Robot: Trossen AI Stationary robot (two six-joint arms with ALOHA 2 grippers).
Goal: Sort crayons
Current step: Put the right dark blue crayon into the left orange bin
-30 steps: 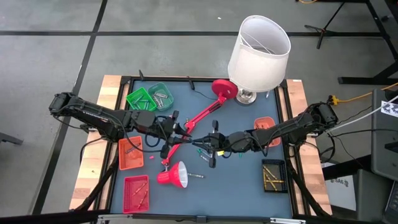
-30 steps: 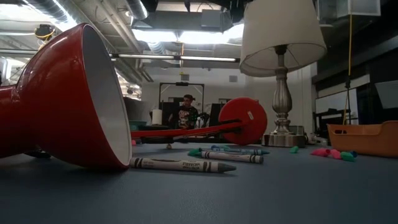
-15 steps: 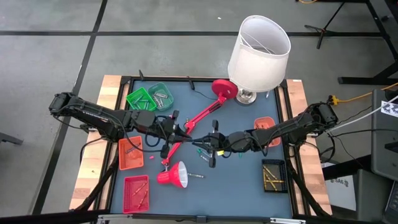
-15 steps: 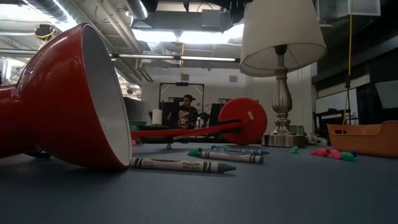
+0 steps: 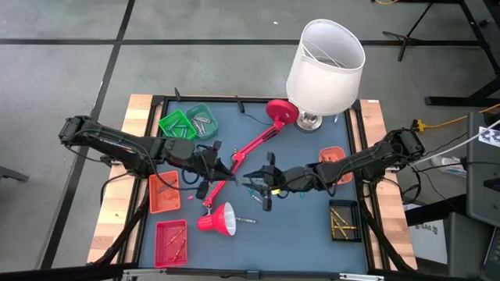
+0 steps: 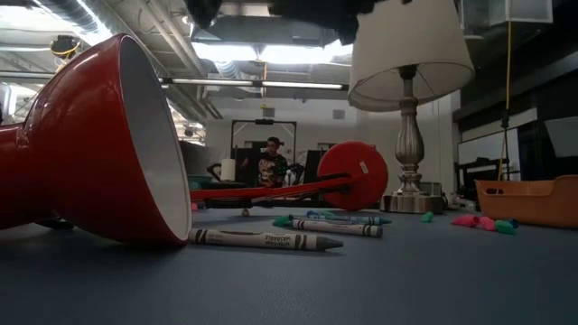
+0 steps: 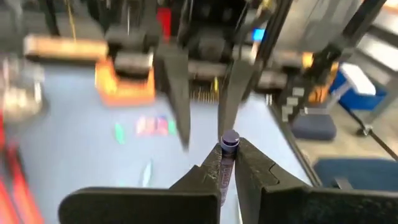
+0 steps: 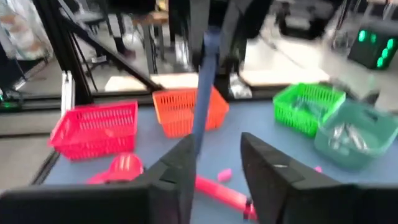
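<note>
The left gripper (image 7: 227, 163) is clamped on a purple crayon (image 7: 228, 144), held above mid-table beside the red lamp arm (image 5: 251, 147). Facing it, the right gripper (image 8: 214, 163) stands with jaws apart, the crayon between them but not touched. Loose crayons (image 6: 265, 239) lie below on the mat. Risk: the grip sits near the crayon's end, so a knock against the lamp arm could tip it free
</note>
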